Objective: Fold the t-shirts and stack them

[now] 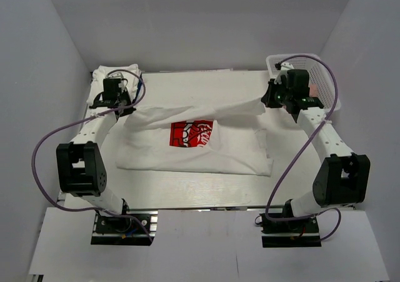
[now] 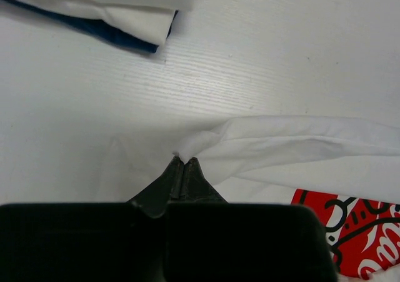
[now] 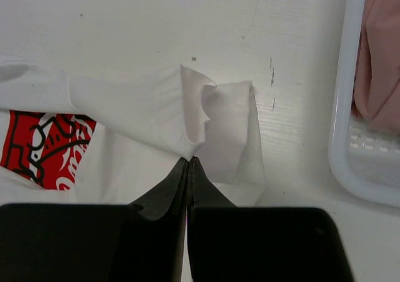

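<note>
L tool (image 2: 183,164) & R tool (image 3: 189,162) each pinching printed t-shirt (image 1: 206,154) edge above bench (image 1: 187,191). Folded bundle (image 1: 116,73) far left. Basket (image 1: 301,57) far right, pink cloth (image 3: 381,57) inside, cut off.

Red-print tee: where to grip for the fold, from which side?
Probably both ends of the raised far edge of the red-print t-shirt, coming from the near side. The left gripper and right gripper are shut on bunched cloth there; its near half lies flat, with no ridge to pinch.

The spread t-shirt (image 1: 200,160) is lying centrally on the table (image 1: 187,191); a folded bundle (image 1: 115,72) is sitting far left, a basket (image 1: 325,72) far right
</note>
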{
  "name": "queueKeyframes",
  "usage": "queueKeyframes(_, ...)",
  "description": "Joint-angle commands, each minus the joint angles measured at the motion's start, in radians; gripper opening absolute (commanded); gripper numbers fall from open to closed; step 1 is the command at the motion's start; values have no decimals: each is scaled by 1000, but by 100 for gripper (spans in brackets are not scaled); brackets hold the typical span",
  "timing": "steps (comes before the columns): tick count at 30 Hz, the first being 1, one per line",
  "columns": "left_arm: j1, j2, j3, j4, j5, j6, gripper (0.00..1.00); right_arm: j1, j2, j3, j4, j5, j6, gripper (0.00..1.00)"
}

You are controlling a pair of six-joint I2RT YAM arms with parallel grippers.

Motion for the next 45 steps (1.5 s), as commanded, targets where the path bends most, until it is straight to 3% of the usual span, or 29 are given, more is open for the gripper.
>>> queueKeyframes(1,13,-102,-74,26,-50,-6,0,-6,-68,-54,-28,45,-4,0)
queueKeyframes(8,13,-175,-146,50,-44,-52,0,-4,-161,-164,-56,30,27,0)
queueKeyframes(18,13,-378,-387,43,-254,-363,0,-4,-331,-425,-51,88,128,0)
queueKeyframes(25,13,-557,-564,18,-237,-521,0,-6,-429,-549,-59,145,200,0)
queueKeyframes(30,13,-579,-621,-89,-312,-607,0,-6,-460,-646,-74,157,279,0)
queueKeyframes(36,13,-566,-658,-78,-249,-617,3,-4,-467,-726,-91,95,331,3)
queueKeyframes(38,13,-553,-658,-128,-249,-629,9,-3,-470,-746,-96,73,340,6)
queueKeyframes(39,13,-539,-645,-159,-269,-659,25,-4,-478,-757,-107,77,346,10)
queueKeyframes(40,13,-528,-644,-214,-269,-672,28,-3,-484,-757,-146,79,346,29)
queueKeyframes(42,13,-528,-623,-259,-269,-672,48,-6,-495,-737,-176,90,326,62)
queueKeyframes(43,13,-528,-623,-287,-269,-683,68,-6,-501,-728,-211,94,316,90)
queueKeyframes(44,13,-528,-608,-352,-269,-695,89,-1,-525,-717,-217,96,306,90)
queueKeyframes(45,13,-528,-579,-388,-269,-722,100,-4,-533,-677,-226,97,285,90)
